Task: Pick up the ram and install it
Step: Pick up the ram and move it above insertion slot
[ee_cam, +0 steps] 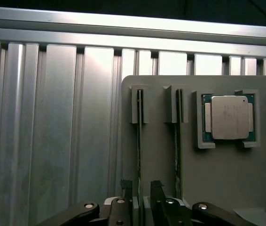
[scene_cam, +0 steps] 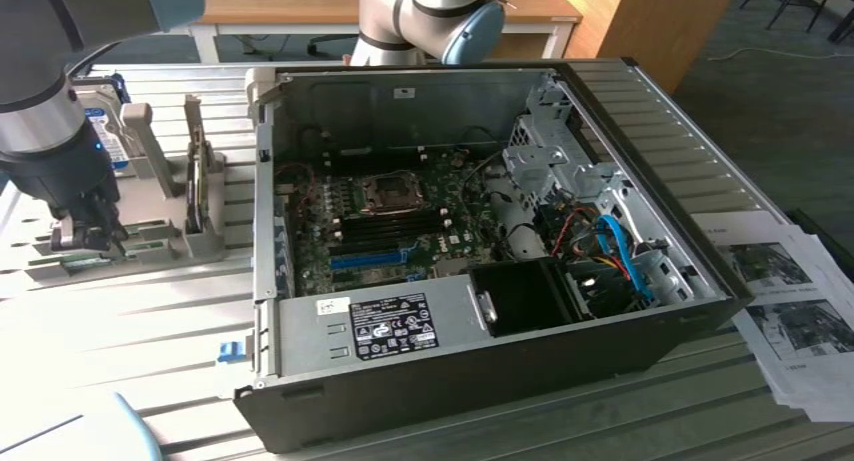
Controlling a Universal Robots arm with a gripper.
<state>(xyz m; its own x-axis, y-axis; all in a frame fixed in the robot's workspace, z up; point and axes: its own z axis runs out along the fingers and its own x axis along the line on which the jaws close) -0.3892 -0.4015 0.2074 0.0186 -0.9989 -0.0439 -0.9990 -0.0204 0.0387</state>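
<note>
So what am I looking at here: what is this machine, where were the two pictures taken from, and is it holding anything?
The machine is one robot arm ending in a gripper, a two-fingered clamp. The exterior view comes from a camera standing off the arm: an open computer case lies on a ribbed metal table, printed sheets at the exterior view's right, and the arm reaches down to a grey parts holder. The wrist view comes from a camera on the arm's wrist, looking past the fingers. There the holder carries a processor chip, the ram stick and a second stick, both on edge in slots. The gripper is open, its fingers either side of the ram stick. Nothing is held.
</note>
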